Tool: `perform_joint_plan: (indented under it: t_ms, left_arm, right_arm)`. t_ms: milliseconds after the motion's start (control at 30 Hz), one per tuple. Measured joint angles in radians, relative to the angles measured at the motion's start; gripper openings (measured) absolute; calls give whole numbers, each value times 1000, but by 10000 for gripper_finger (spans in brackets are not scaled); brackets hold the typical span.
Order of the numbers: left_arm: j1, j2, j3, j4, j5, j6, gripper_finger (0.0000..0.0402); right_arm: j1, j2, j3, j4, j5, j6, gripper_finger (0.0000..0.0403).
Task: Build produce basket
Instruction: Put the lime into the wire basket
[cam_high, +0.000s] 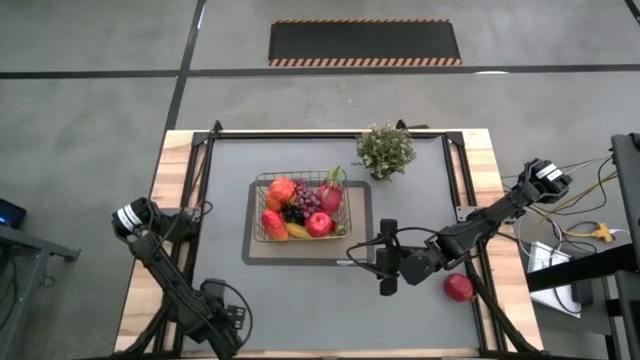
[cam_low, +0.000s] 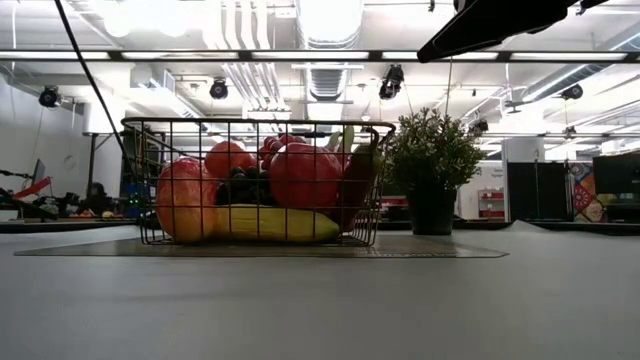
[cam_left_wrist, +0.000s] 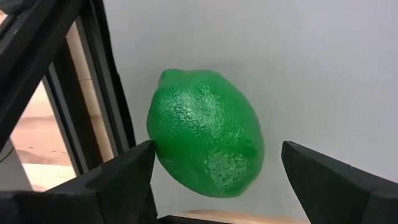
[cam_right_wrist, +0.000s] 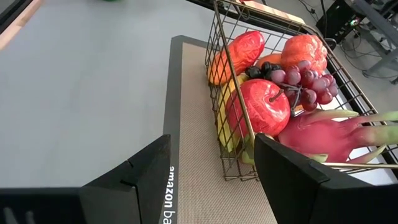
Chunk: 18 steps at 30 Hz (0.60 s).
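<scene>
The wire basket (cam_high: 262, 190) stands on a tan mat (cam_high: 360, 235) at the table's middle. It holds a red apple (cam_right_wrist: 258, 106), dark grapes (cam_right_wrist: 305, 78), a pink dragon fruit (cam_right_wrist: 323, 134), a banana (cam_low: 270, 222) and orange-red fruits. My right gripper (cam_high: 386, 260) hangs open above the mat's near right corner, facing the basket (cam_right_wrist: 224, 74), with nothing between its fingers (cam_right_wrist: 211, 149). My left gripper (cam_high: 222, 318) is low at the table's near left. It is open, and a green lime (cam_left_wrist: 205, 134) lies on the table between its fingers. A second red apple (cam_high: 459, 287) lies near the right edge. My left gripper stands open around the lime. One finger (cam_left_wrist: 127, 171) lies right against the lime's side (cam_left_wrist: 155, 140); whether it touches, I cannot tell. The other finger (cam_left_wrist: 323, 177) is clear of the lime. The lime rests on the table.
A green potted plant (cam_high: 386, 150) stands behind the basket's far right corner (cam_low: 432, 165). Dark frame rails (cam_left_wrist: 93, 99) run along the table's left edge beside the lime. Grey table top (cam_high: 300, 300) lies bare between the mat and the near edge.
</scene>
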<state>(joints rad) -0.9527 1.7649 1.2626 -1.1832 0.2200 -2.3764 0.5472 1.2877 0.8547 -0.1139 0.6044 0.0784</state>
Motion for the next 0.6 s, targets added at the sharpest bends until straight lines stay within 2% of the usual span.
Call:
perform_joint_plan:
  t_ms: [300, 600]
  left_arm:
    - [-15, 1, -27, 6, 24, 15, 324]
    - [-17, 1, -27, 8, 24, 18, 250]
  right_arm:
    - [0, 0, 0, -1, 0, 17, 214]
    - [0, 0, 0, -1, 0, 18, 215]
